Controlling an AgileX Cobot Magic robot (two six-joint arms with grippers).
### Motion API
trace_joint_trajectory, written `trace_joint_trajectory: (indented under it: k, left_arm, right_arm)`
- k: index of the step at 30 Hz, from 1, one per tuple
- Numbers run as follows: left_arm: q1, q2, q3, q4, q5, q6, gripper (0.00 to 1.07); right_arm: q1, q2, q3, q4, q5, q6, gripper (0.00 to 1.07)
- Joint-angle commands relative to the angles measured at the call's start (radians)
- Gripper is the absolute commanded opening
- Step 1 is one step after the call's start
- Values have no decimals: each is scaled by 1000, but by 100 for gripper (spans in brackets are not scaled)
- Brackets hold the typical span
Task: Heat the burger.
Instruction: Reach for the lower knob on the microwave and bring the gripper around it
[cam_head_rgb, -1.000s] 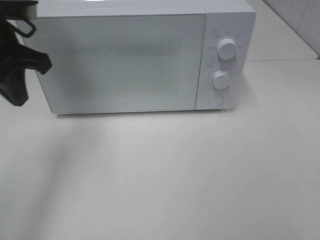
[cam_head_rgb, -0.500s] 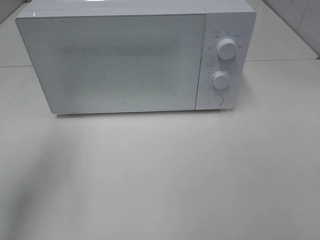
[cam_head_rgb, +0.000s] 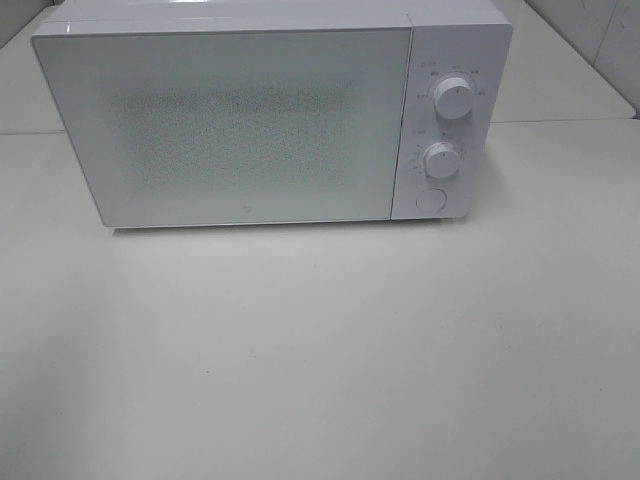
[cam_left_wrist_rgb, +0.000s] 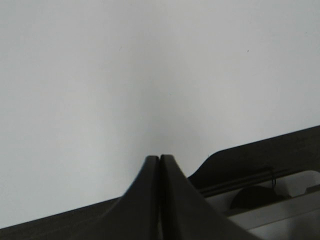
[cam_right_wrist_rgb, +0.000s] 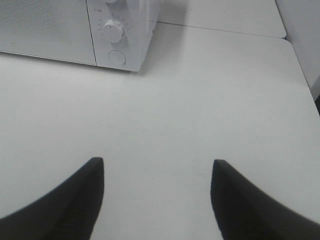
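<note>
- The microwave (cam_head_rgb: 250, 120) stands at the far side of the white table (cam_head_rgb: 320, 350). Its door (cam_head_rgb: 230, 125) is shut flush, and we can see nothing through the door's speckled panel.
- On the strip right of the door we see an upper knob (cam_head_rgb: 455, 100), a lower knob (cam_head_rgb: 441, 160) and, under them, a round button (cam_head_rgb: 431, 200).
- We cannot tell where the burger is: no view shows it.
- The left claw (cam_left_wrist_rgb: 160, 159) has its two dark fingers pressed together tip to tip. It pinches nothing and hangs before a plain white surface.
- The right claw (cam_right_wrist_rgb: 157, 162) is spread wide, and we see only bare table between its fingers. It holds nothing and sits well apart from the microwave, looking toward the corner with the knobs.
</note>
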Motion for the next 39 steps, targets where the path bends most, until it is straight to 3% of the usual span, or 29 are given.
trace_joint_trajectory:
  k: [1,9,18,27,39]
  left_arm:
    - [3,-177,66,-8,-35,9,0]
    - [3,-491,140,-13,-61,20,0]
    - [3,-733,141,-23,-59,20,0]
    - [3,-724,197,-26,-101,45,0]
    - [3,-721,195,-16,-101,45,0]
  right_arm:
    - [-5,-26,2,-4,-13,-8,60]
    - [-5,-26,2,-4,-13,-8,60]
    - [-5,-26,2,-4,-13,-8,60]
    - [-5,-26,2,-5,-13,-7,60]
    - [-5,-26,2,-5,-13,-7,60]
